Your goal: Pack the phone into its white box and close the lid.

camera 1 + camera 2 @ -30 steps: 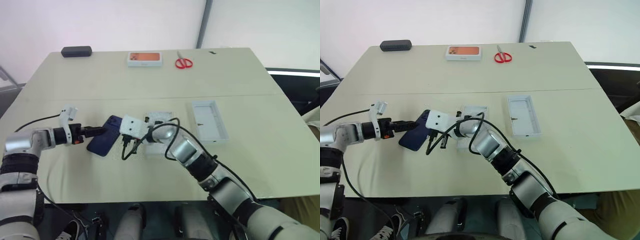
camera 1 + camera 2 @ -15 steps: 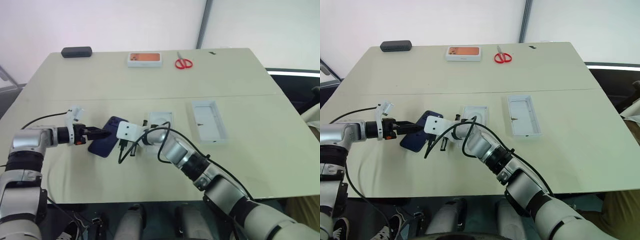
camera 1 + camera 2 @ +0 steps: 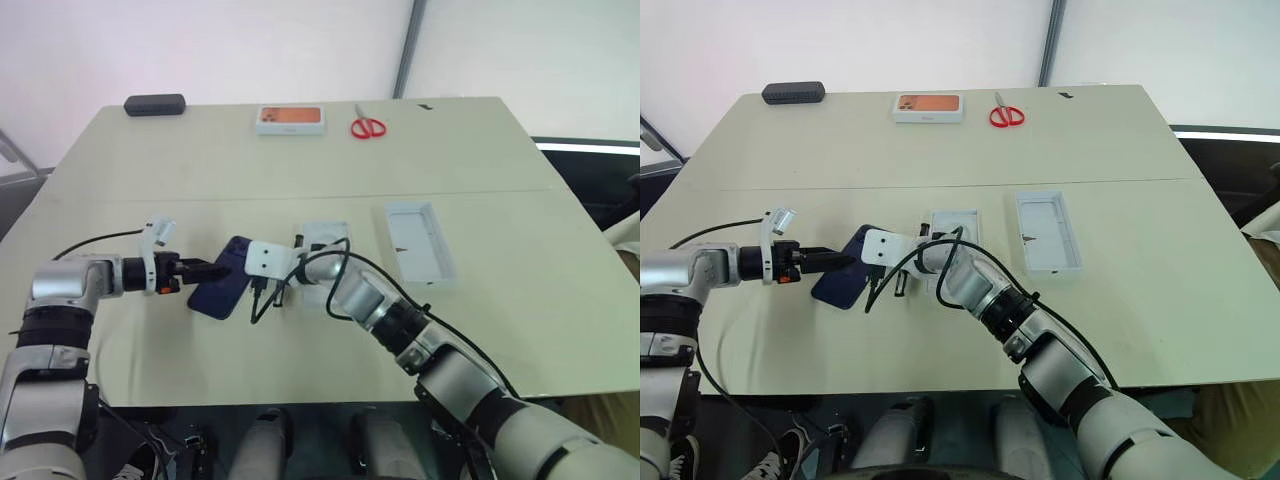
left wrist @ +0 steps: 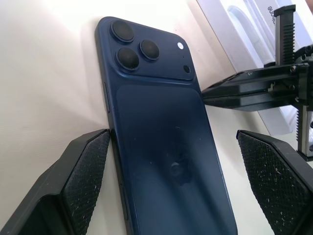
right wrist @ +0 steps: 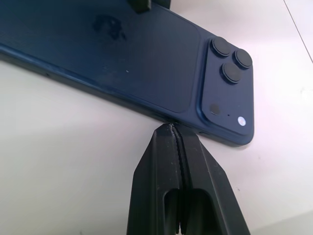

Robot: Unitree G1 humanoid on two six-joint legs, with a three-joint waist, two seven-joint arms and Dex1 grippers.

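Lying flat: the phone [image 3: 222,291] rests back-up on the table [image 3: 500,160], its square camera bump with 3 lenses at the end farther from the robot.
Landmark: every place below is given from the phone.
Left gripper: the left gripper [image 4: 173,188] comes in from the phone's left side, its 2 textured black fingers [image 4: 83,178] spread wide, 1 to each side of the phone, the right one clear of it; the left pad lies at the edge, but whether it presses on it cannot be told.
Right gripper: the right gripper [image 5: 171,134] comes in from the phone's right side, its 2 fingers pressed together with nothing between them, their joined tip at the phone's long right edge near the camera bump.
White box: the white box [image 3: 322,250] lies just to the right of the phone, behind the right wrist, partly covered by the arm and its cable.
Lid: the lid [image 3: 420,242] lies open side up further right of the phone, beyond the white box and well apart from it.
Far edge: a black case [image 3: 154,104], a white box with an orange picture [image 3: 290,118] and red scissors [image 3: 367,126] sit well beyond the phone along the table's far side.
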